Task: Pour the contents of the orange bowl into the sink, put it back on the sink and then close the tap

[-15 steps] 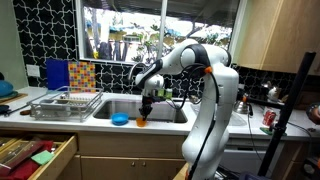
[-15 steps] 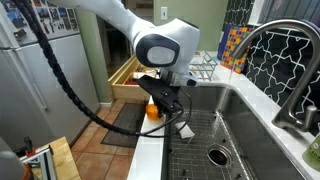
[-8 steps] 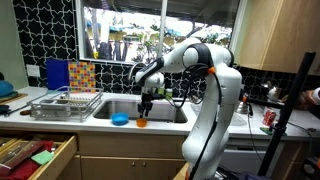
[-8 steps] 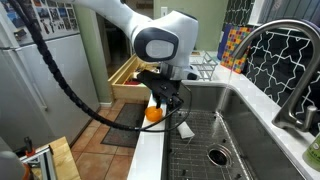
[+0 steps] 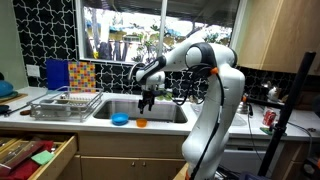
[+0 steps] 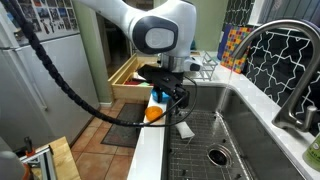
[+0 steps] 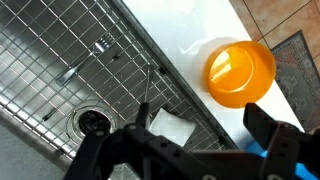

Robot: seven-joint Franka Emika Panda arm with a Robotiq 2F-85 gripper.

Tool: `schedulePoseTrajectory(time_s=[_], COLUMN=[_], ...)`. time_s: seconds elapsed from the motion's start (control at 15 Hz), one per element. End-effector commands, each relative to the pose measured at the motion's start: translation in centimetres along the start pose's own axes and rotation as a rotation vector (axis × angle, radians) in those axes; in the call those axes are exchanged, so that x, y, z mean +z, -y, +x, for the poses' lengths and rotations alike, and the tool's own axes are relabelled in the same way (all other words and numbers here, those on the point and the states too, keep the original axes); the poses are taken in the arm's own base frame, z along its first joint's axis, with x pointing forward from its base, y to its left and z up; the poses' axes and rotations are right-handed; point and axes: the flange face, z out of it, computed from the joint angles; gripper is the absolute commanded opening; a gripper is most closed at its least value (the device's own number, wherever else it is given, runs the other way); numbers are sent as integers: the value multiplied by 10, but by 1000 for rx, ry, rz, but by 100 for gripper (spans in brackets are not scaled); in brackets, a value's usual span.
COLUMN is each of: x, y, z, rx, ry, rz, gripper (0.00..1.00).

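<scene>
Evidently, in an exterior view the orange bowl (image 5: 141, 122) is set on the desk (image 5: 172, 124), on the strip along the front rim of the sink (image 5: 165, 108), just beside a blue bowl (image 5: 120, 119). The claw (image 5: 148, 97) is held above it and apart from it. The gap is judged to suit a bowl put back with the tap yet to be closed.

From the opposite end of the sink, the orange bowl (image 6: 153, 114) is seen near the desk's outer edge, outside the basin. The claw (image 6: 172, 95) hangs over the rim just beside it. The tap (image 6: 300, 85) is well apart, at the far side (whether water runs cannot be told).

In the wrist view the orange bowl (image 7: 240, 72) is shown from above. It stands upright with its mouth turned up, and nothing is seen inside. Being round, it has no long axis across the desk, and its own axis is taken to be vertical. The claw (image 7: 190, 152) is spread wide with nothing gripped between its fingers. A white scrap (image 7: 172, 125) lies on the sink's grid, near the drain (image 7: 90, 120).
</scene>
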Motion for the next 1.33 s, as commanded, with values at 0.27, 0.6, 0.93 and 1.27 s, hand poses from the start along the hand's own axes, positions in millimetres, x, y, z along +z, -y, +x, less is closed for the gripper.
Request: schedulePoseTrajectory(time_s=[0.27, 0.6, 0.93, 1.27], x=[-49, -91, -95, -92], y=[-64, -151, -171, -199], z=[53, 96, 102, 124], rx=[154, 349, 412, 527], ry=[-189, -336, -366, -394], rz=[-129, -290, -321, -383], gripper=[100, 100, 100, 100])
